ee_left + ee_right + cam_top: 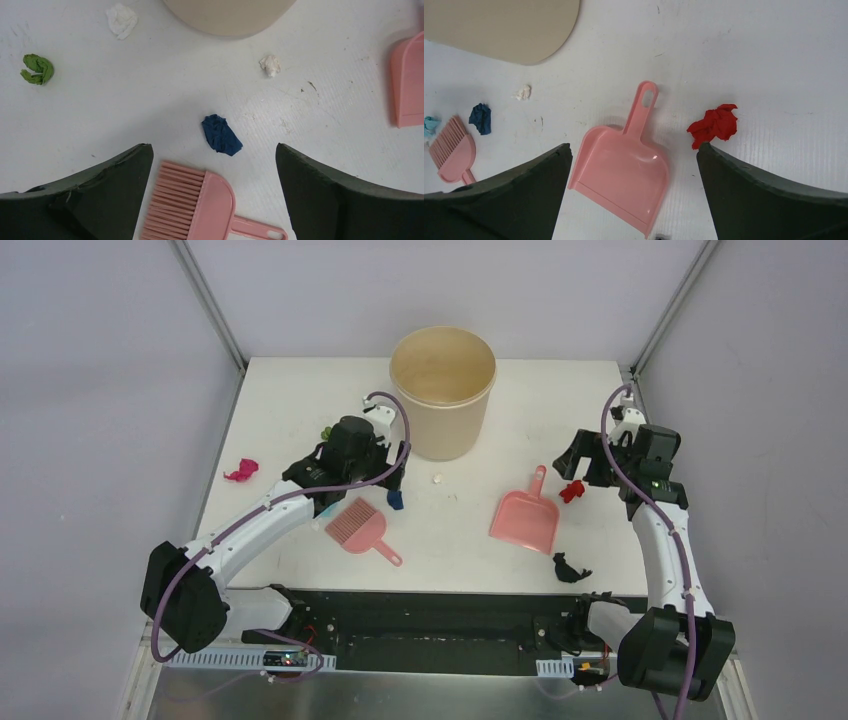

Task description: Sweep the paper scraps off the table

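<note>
The paper scraps lie scattered on the white table [560, 400]: magenta [241, 471], green [325, 431], blue [395, 500], small white [437, 479], red [572, 490] and black [570, 568]. My left gripper [360, 492] is open and empty, hovering over the pink hand brush [357, 527]. In the left wrist view [214, 160] the brush head [192, 202] lies between the fingers, with the blue scrap [221, 135] just beyond. My right gripper [578, 465] is open and empty over the pink dustpan [624, 170]. The red scrap [715, 125] lies by its right finger.
A tall beige bucket [443, 390] stands at the back centre. The left wrist view shows a green scrap [37, 69] and two white scraps [121, 20] [270, 65]. A light blue scrap [430, 125] lies beside the brush. Grey walls enclose the table.
</note>
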